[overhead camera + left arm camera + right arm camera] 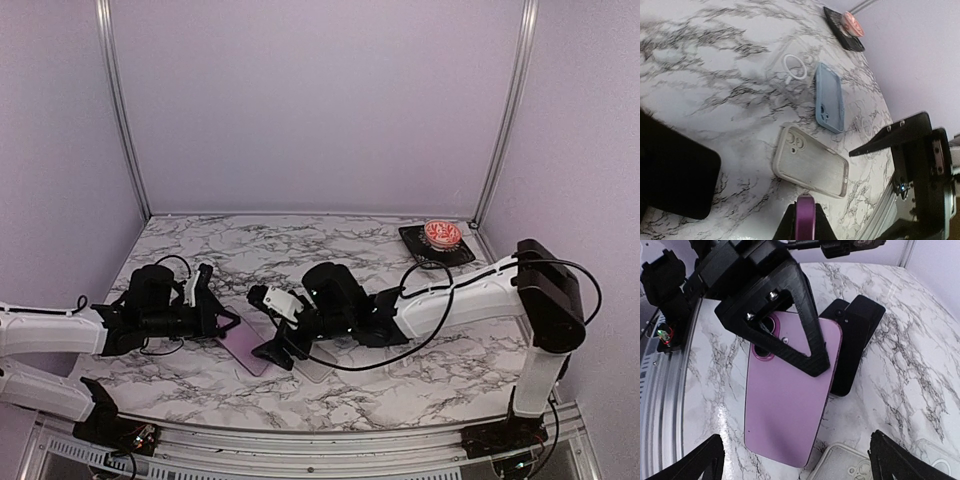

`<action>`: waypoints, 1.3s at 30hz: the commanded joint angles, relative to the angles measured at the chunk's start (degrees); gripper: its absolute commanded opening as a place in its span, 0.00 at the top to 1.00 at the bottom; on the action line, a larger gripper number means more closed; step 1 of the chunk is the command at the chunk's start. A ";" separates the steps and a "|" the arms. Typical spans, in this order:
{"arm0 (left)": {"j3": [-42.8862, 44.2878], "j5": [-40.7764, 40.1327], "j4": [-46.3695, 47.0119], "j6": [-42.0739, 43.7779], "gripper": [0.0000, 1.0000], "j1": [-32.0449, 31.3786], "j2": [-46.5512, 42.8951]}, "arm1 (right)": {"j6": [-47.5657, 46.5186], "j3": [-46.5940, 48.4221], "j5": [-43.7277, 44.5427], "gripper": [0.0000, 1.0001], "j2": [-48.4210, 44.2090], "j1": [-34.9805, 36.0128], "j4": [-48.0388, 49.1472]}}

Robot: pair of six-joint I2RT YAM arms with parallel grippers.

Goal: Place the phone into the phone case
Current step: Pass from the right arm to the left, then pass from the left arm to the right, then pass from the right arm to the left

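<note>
Left end effector (213, 315), seen from the top external camera, is clamped on one end of the purple phone (245, 348). The phone's free end reaches toward the pale case (318, 368), which lies just right of it. The right end effector (265, 325) hangs over that phone end with its fingers spread wide, holding nothing. The surface (330, 245) is white marble with dark veins. Far beyond the pale case, in the back right corner, sits a dark pad (460, 252) with a pink round thing (441, 233) on it. The walls (320, 100) are plain lilac, with metal posts (122, 110) at the corners.

From the left wrist, the left end effector (805, 226) pinches the phone (805, 212) edge-on, just short of the pale case (810, 167), which lies hollow side up. Beyond the pale case are a blue case (829, 97), then a clear case (795, 67) marked with a white ring, then the dark pad (837, 22). A black case (675, 175) lies well left of the pale case.

From the right wrist, the right end effector (800, 462) is agape. The phone (787, 405) shows its back, and the pale case (845, 465) lies at its lower end. The black case (855, 335) lies behind the phone.
</note>
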 commanded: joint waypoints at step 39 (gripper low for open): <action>13.46 -39.22 6.62 7.21 0.01 -15.88 -15.18 | -53.76 4.96 70.45 1.00 1.86 6.85 61.58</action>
